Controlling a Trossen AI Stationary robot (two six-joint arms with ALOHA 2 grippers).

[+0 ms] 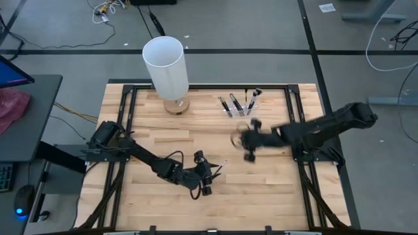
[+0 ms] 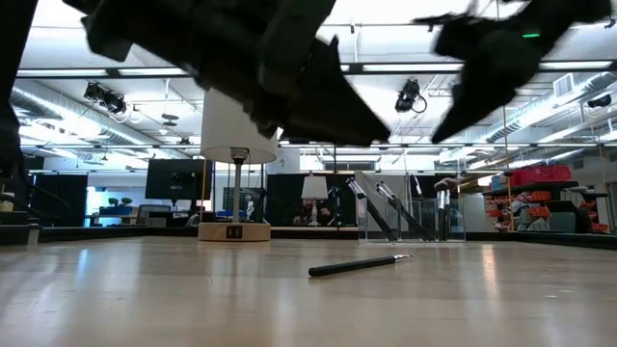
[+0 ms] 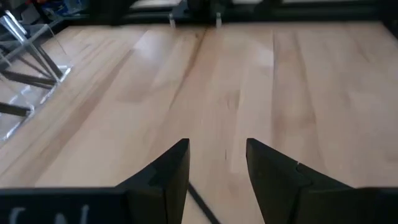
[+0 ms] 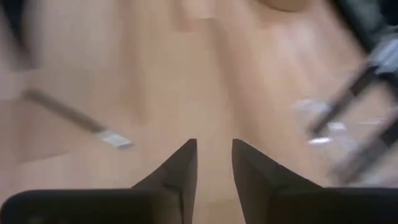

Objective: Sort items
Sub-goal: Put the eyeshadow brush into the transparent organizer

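One dark thin stick [image 2: 357, 265] lies flat on the wooden table near my left gripper [image 1: 210, 175]; in the left wrist view its end [image 3: 202, 204] shows low between the open fingers [image 3: 217, 149], which stand apart from it. Several more brushes stand tilted in the small clear holder [image 1: 238, 108] at the far middle. My right gripper [image 1: 240, 140] hovers blurred above the table just near of the holder, its fingers [image 4: 214, 146] slightly apart with nothing between them. Its wrist view shows a blurred stick with a pale tip [image 4: 74, 118] on the table.
A tall white cylinder [image 1: 166, 65] on a round wooden base [image 2: 234, 231] stands at the far edge, left of the clear holder [image 2: 405, 212]. Bare wood lies between the two arms and along the table's near edge.
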